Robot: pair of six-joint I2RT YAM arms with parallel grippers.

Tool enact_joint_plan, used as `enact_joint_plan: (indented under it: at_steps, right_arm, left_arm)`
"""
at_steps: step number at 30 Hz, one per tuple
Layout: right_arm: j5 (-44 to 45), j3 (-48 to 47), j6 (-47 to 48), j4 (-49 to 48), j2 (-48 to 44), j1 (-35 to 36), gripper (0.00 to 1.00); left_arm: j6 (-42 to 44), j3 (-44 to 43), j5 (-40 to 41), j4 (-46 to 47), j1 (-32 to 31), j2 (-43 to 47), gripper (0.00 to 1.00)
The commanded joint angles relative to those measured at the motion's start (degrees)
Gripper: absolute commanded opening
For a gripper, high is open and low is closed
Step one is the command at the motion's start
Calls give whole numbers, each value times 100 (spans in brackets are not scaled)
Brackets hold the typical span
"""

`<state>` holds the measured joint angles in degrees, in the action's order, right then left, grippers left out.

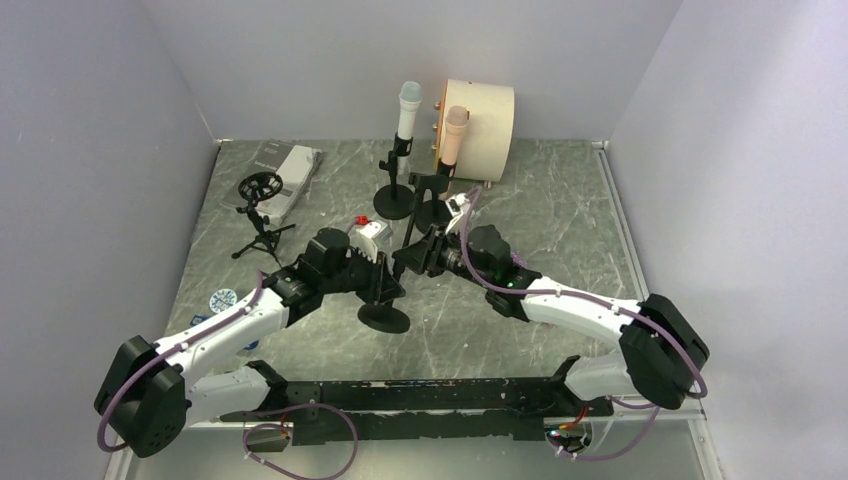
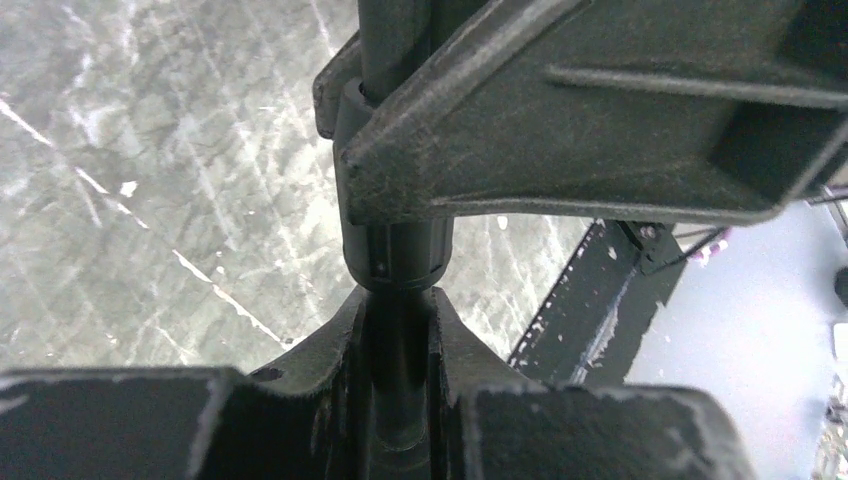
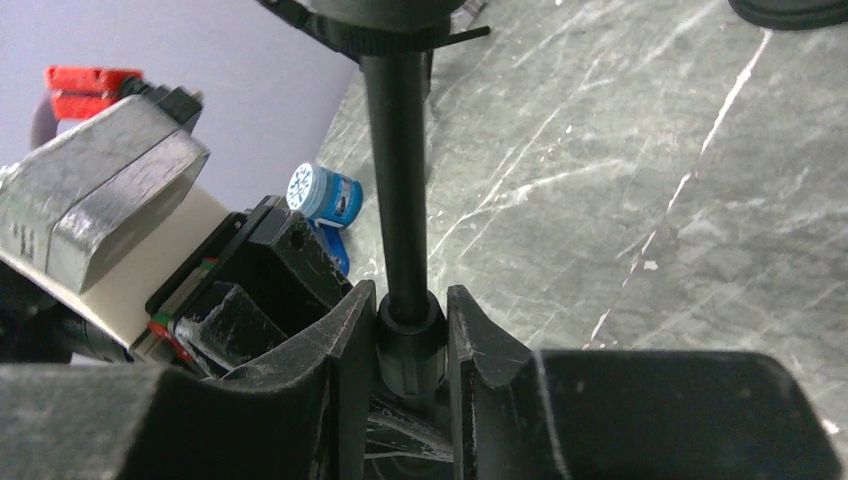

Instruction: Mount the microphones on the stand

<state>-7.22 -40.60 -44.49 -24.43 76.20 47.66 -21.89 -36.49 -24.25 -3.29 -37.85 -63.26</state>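
Roughly halfway: two robot arms hold an empty black stand (image 1: pixel 385 319) mid-table, with two microphones already mounted behind it.
On the grey marble table (image 1: pixel 560 230), the left gripper (image 1: pixel 377 274) and right gripper (image 1: pixel 413 256) are each closed snugly on that stand's pole, from opposite sides. At the back, the white microphone (image 1: pixel 409 108) and the peach microphone (image 1: pixel 455 135) sit upright in two back stands. No pink or purple microphone is visible, so those seem left to do.
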Motion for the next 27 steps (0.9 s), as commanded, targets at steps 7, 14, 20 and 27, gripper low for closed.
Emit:
enact_joint_plan:
  at_steps: [7,14,20,27]
  right_arm:
    - [-3370,1013,1110,-3015,-357,-1035,0]
    - [-2842,803,785,-2495,-490,-1129,3]
    - [402,263,226,-109,-1044,-257,58]
    - [1239,-47,-89,433,-805,82,48]
  left_arm:
    - [272,-711,-2095,282,1,488,3]
    - [89,-776,-2075,674,3,490,3]
    - [58,-877,-931,554,1,307,3]
    - [34,-936,-574,624,4,69,3]
